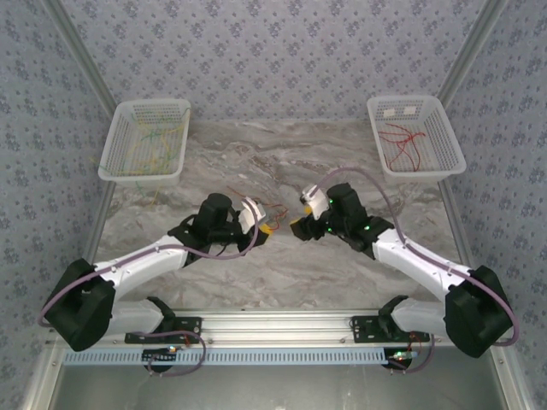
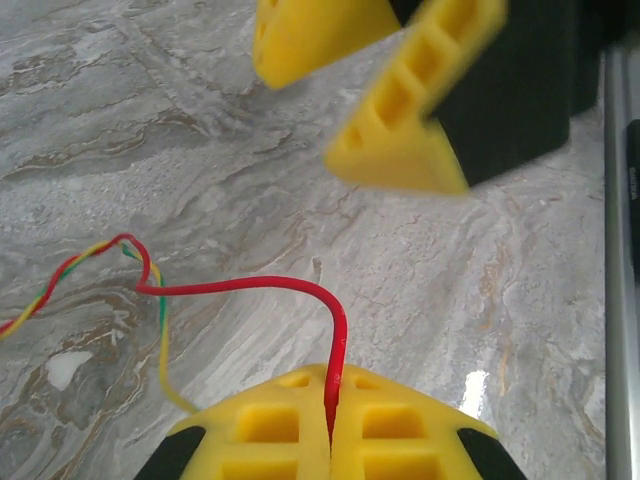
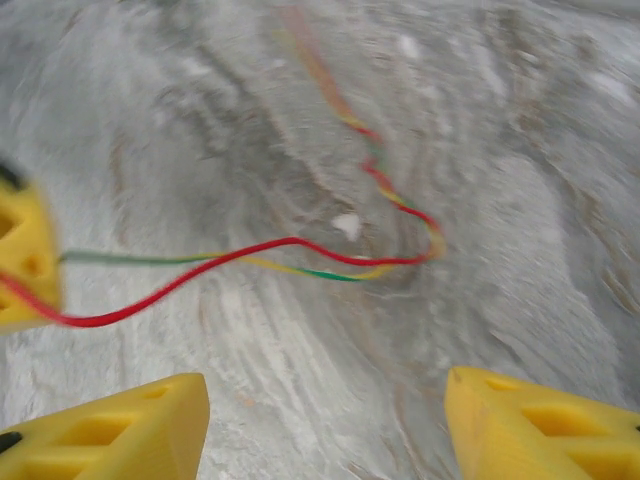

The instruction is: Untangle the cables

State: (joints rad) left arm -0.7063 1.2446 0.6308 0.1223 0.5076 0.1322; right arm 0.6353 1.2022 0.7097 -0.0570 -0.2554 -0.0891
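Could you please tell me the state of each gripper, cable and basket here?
left gripper, shut on red cable
right gripper, open, holding nothing
red cable, twisted with yellow cable and green cable
left basket, holds yellow-green strands
right basket, holds red strands
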